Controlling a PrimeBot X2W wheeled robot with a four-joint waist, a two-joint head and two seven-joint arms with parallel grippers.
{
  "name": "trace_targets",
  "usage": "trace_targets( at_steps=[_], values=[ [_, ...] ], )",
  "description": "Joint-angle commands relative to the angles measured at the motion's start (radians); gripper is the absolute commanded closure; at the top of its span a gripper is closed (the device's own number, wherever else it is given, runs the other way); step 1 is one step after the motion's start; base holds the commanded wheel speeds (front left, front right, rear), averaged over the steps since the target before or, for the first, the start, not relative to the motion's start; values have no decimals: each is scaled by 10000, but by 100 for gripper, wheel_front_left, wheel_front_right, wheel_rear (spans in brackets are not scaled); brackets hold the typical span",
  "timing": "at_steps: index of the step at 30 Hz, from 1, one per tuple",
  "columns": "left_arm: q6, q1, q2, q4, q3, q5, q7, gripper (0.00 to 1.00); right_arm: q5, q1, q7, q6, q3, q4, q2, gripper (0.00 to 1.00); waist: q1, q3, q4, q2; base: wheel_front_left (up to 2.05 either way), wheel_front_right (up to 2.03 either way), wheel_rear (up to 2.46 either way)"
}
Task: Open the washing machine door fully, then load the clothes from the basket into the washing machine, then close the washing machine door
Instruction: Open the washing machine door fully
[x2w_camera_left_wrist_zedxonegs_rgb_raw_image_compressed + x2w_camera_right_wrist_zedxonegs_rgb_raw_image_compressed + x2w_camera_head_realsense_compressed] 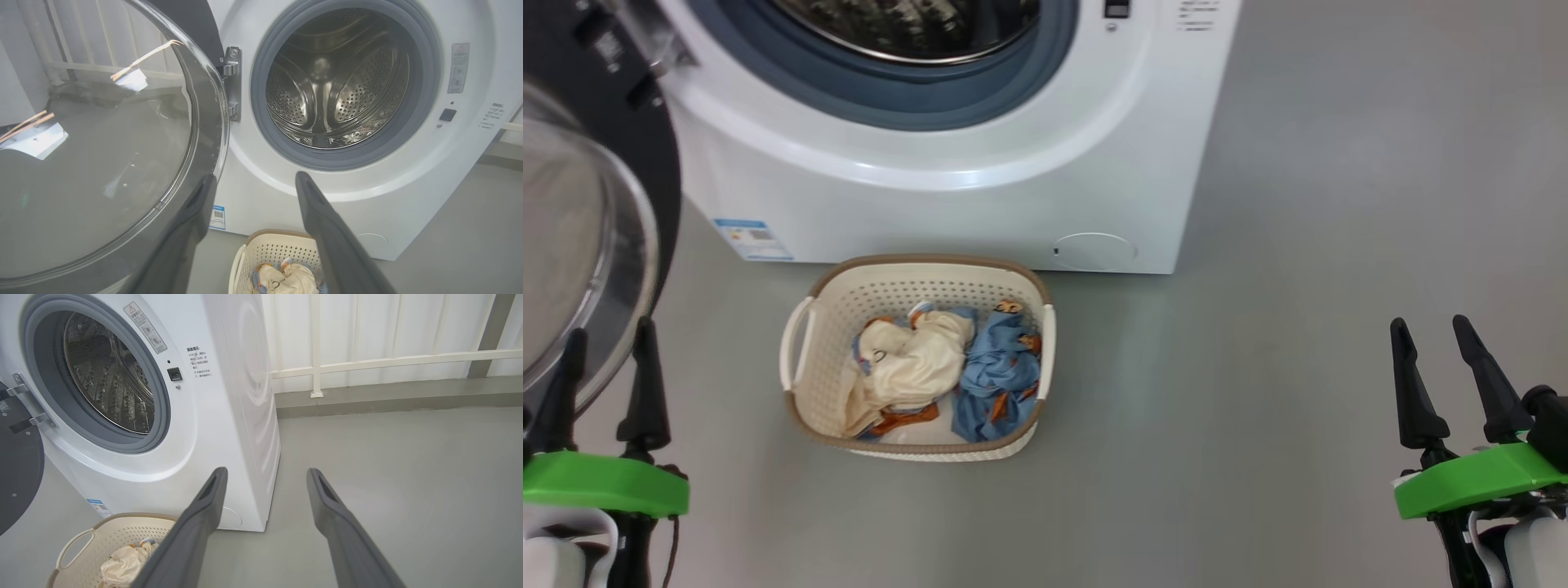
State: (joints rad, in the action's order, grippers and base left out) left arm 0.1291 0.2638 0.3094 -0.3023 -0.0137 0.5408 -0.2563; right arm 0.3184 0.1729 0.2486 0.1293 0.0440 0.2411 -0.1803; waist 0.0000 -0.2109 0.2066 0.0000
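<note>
Grey floor (1298, 245), bare concrete look, runs across the whole scene.

Washing machine (947, 204): white front-loader standing on the floor at upper centre of the head view. Mouth uncovered; steel drum (331, 85) visible inside the grey gasket (261, 102). Nothing seen in the drum.

Door (572, 245): swung out on the hinge (233, 81) at the left of the mouth, standing wide open. Its clear glass bowl bulges toward the camera at the far left of the head view, black rim behind it.

Basket (915, 263): on the floor just in front of the machine's base, a little left of its centre, upright, white handles at both ends.

Clothes: both in the basket, crumpled. Cream garment (915, 367) on the left, light blue garment (996, 367) on the right, the two touching.

Left tool (611, 331): lower left, fingers spread, holding nothing, seen against the door's lower edge; contact cannot be told.

Right tool (1429, 321): lower right, fingers spread, holding nothing, over bare floor, well apart from the basket.

Small marks: blue label (753, 238) on the machine's lower left front; round flap (1094, 251) on its lower right.
</note>
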Motion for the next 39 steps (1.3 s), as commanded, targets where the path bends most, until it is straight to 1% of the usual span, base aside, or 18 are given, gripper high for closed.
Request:
trace_targets(
  at_steps=[1,6,11,17,25,39],
  values=[
    [15,30,507,352,168,121,-55,0,79,-134,132,14,-165,-273,0,0,0,96,-564,0,0,0,0],
    [15,-61,457,611,-217,204,-55,0,88,-194,132,14,-78,-327,81,0,0,99,-1117,0,0,0,0],
    [15,-187,457,865,-261,48,-55,0,116,-190,132,14,-80,-331,147,0,0,114,-1581,0,0,0,0],
    [15,-328,387,912,-280,15,-55,0,192,-256,132,14,-156,-369,180,0,0,235,-1905,0,0,0,0],
    [15,-410,379,896,-371,76,-55,0,211,-293,132,14,-141,-376,244,0,0,246,-2077,0,0,0,0],
    [15,-339,336,608,-294,147,-55,0,193,-237,132,14,-83,-405,311,0,0,150,-2015,0,0,0,0]
  ],
)
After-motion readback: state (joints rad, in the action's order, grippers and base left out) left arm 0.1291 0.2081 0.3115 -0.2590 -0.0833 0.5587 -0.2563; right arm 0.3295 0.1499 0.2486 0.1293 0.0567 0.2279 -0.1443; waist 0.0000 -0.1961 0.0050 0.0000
